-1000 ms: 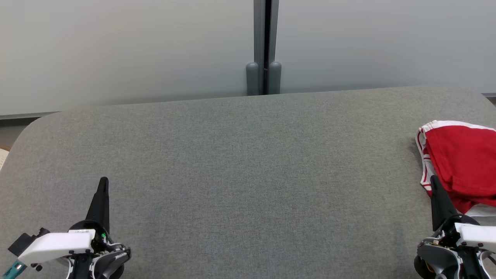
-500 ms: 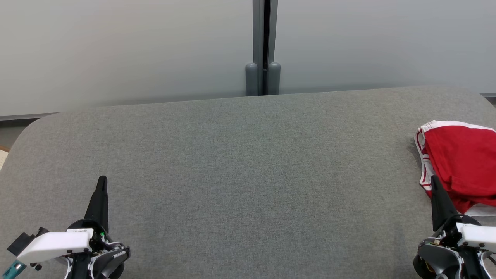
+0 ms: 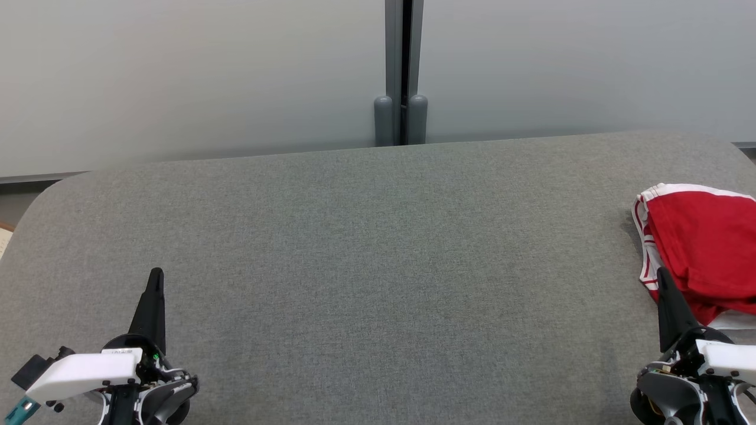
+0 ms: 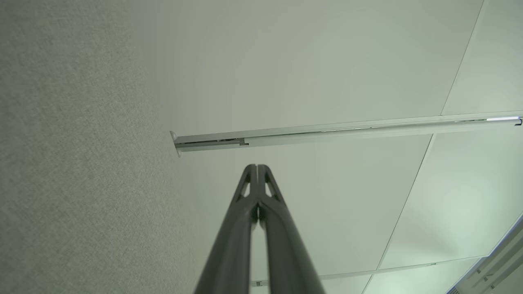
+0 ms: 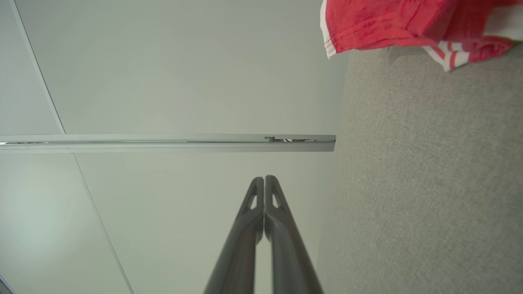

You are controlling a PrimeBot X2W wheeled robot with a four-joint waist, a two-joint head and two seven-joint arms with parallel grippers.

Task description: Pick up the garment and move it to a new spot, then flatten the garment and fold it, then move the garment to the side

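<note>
The garment, red with white striped trim, lies folded at the right end of the grey fabric surface and runs past the edge of my head view. My right jaws are pressed together on nothing, their fingers just beside the garment's near left edge. In my right wrist view the garment sits off to one side of them. My left jaws are also pressed together and empty, fingers over bare fabric, well apart from the garment. Pale wall panels and a grey post stand behind the surface. The label on my left wrist is too small to read.
</note>
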